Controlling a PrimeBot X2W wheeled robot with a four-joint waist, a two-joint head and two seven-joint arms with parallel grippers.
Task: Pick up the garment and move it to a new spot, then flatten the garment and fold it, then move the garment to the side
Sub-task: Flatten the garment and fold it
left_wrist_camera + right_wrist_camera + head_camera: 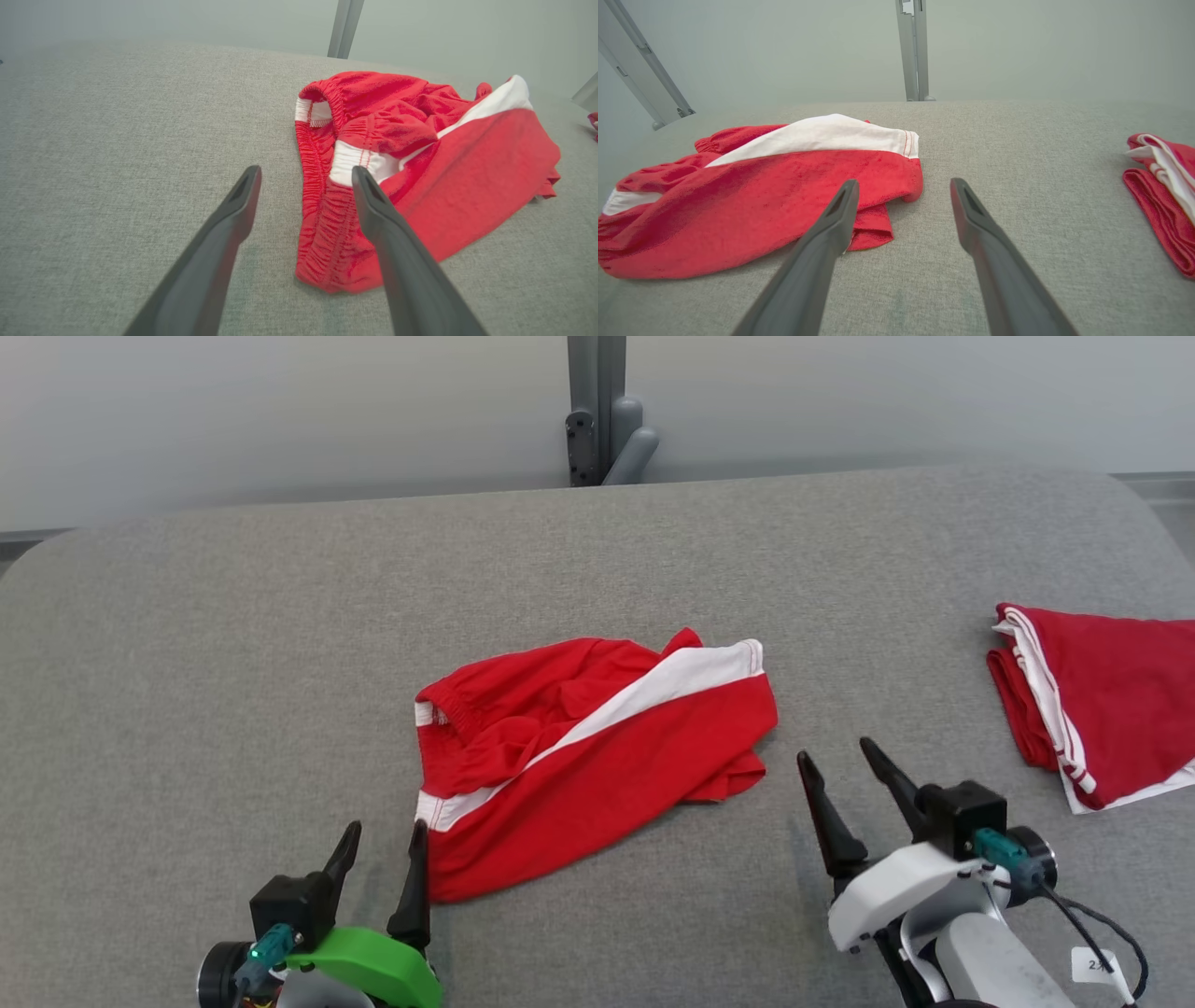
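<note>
Left tool [386,825] is sitting nearest, low in the head view, jaws standing wide and gripping nothing. Its inner finger is lying right at the waistband; I cannot tell if it is touching. Right tool [835,750] is likewise hanging released, just beside the leg hem and apart from the cloth.

The garment [597,756], red with white bands, is lying crumpled in the middle of the bench [233,663], waistband bunched. Judgement: it is resting at its new spot, awaiting flattening. A folded red pile [1111,700] is sitting well to the right, probably already set aside.

Both forearms are reaching low with fingers angling forward, flanking the garment's two ends, seemingly placed for corner pinches.
</note>
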